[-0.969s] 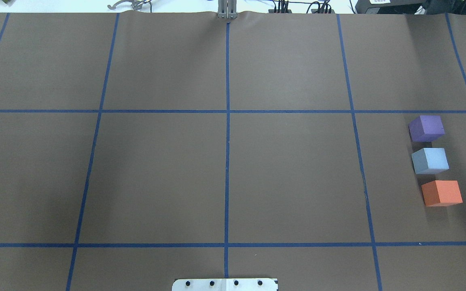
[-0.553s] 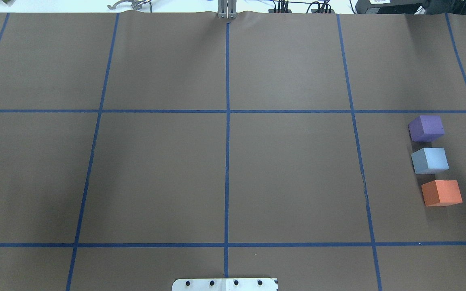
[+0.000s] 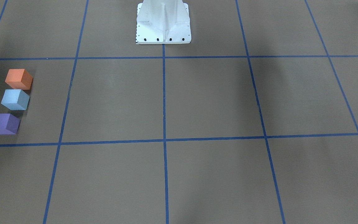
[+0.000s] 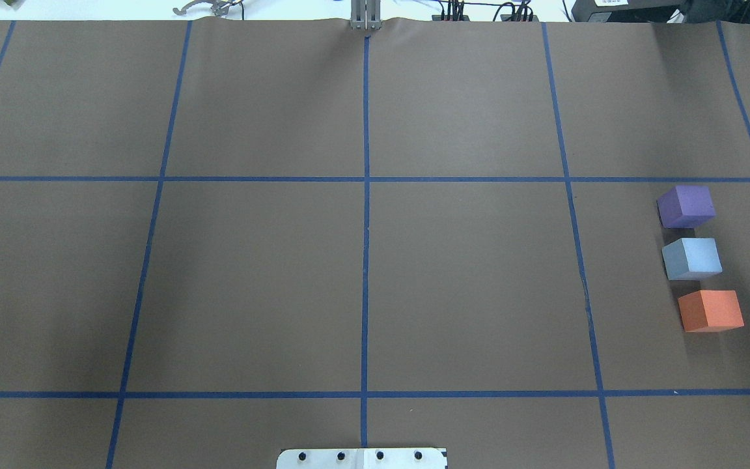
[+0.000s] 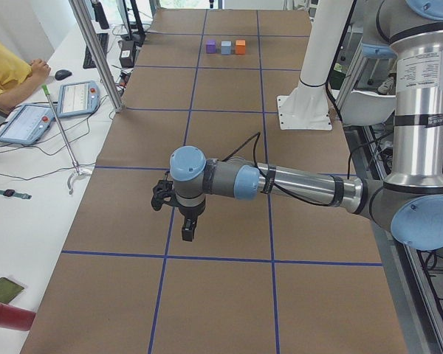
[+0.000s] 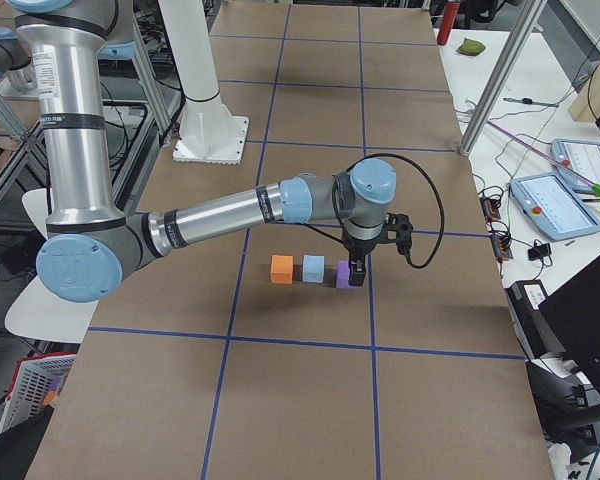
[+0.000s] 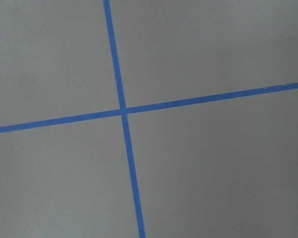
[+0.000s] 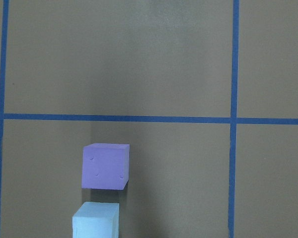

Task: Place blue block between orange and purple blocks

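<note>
blue block (image 4: 692, 258): stood flat on the desk (image 4: 466, 280), far out to the right of the white base (image 4: 362, 458) and forward of it; found in the gap between the other two blocks, in one row with them; a thin strip of desk is seen on each side of it, so neither neighbour is touched
purple block (image 4: 686, 206): set just beside the blue block, at the end of the row farthest from the white base
orange block (image 4: 711, 311): set just beside the blue block, at the end of the row nearest the white base; shifted a little farther out to the right than the other two
tape lines (image 4: 366, 195): laid in blue as a grid over the desk; the whole row is enclosed in one square of it, out to the right of the white base
right pincer (image 6: 357, 272): shown only in the exterior right view; pointed downward at the purple end of the row, away from the white base; whether it is spread or closed cannot be told
left pincer (image 5: 186, 233): shown only in the exterior left view; pointed downward over the desk on the side of the white base opposite the blocks, well apart from them; whether it is spread or closed cannot be told; a crossing of tape lines is seen by its wrist camera
</note>
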Robot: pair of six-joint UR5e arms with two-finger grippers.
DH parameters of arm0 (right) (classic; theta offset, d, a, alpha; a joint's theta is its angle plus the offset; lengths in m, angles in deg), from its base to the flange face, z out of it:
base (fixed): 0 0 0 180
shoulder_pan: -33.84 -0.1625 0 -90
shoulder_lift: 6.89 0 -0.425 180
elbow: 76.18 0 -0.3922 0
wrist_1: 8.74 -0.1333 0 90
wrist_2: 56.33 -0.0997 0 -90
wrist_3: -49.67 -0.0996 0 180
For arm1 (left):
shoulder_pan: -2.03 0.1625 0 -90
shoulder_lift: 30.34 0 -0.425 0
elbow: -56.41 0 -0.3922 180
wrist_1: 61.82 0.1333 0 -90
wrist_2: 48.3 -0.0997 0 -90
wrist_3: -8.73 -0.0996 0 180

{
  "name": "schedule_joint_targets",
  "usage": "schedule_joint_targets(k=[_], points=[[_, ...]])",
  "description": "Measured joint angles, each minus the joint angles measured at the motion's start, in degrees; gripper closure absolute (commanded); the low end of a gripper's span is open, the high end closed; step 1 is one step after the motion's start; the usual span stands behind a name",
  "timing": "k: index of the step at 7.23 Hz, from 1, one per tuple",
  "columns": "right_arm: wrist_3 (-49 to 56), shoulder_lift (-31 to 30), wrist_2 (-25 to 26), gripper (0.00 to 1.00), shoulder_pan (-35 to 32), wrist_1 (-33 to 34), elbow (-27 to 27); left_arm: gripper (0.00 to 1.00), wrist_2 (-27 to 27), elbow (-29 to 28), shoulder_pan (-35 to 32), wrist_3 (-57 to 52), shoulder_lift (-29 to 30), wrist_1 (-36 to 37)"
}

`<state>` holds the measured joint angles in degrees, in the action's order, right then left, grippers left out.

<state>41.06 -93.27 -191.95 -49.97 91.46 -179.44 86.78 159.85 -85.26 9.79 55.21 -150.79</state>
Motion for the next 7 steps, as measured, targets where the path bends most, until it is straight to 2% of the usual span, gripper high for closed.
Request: schedule_joint_targets(k=[2,7], points=[[0.66,0.22,0.01,0.0,-0.11,0.0,0.01,0.0,-0.06,1.41,0.08,1.8,-2.14,-0.21],[0.79,0.06,0.01,0.0,-0.91,-0.09,-0.61,0.0,0.04,0.22,0.21,2.14,-2.6,-0.51]])
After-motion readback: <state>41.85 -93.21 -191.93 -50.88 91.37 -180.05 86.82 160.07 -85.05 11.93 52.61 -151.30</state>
